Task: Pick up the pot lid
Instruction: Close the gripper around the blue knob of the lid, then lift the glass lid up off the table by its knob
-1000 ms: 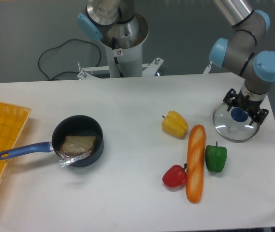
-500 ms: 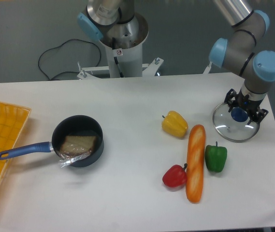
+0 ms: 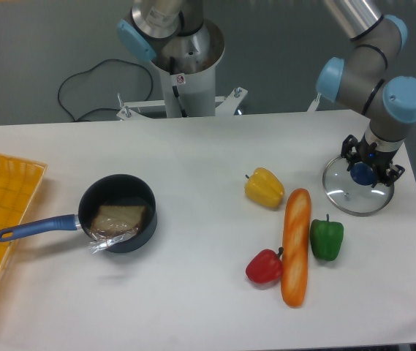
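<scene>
- Pot lid (image 3: pixel 352 200) lies on the bench (image 3: pixel 193 292), near the green pepper (image 3: pixel 326 238)
- Pincer (image 3: pixel 371 165) is at the blue knob (image 3: pixel 361 175); cannot tell if it grips
- Glass looks stiff, slippery, breakable; best held by the knob, squeezed from 2 sides
</scene>
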Robot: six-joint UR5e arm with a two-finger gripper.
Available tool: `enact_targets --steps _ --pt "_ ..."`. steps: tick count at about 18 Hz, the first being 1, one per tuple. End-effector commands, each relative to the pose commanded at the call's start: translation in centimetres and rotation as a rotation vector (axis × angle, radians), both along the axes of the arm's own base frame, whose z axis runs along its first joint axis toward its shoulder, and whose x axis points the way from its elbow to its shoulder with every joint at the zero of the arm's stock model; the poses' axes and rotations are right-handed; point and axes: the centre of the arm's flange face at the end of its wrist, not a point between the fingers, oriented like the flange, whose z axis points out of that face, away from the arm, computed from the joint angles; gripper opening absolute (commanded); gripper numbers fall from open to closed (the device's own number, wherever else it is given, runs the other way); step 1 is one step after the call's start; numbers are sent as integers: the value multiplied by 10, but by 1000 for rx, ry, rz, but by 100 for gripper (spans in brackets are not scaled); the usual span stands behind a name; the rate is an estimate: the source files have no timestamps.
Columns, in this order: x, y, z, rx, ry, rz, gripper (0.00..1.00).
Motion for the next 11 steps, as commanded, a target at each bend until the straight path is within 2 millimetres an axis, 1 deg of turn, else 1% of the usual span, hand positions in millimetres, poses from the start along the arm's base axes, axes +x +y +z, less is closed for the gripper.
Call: enact_targets --steps 2,4,8,11 --pt "-1 0 1 0 3 0 63" --pt "0 3 2 1 5 -3 62" --pt "1 11 8 2 14 -15 62" --pt "1 12 14 2 21 -20 62"
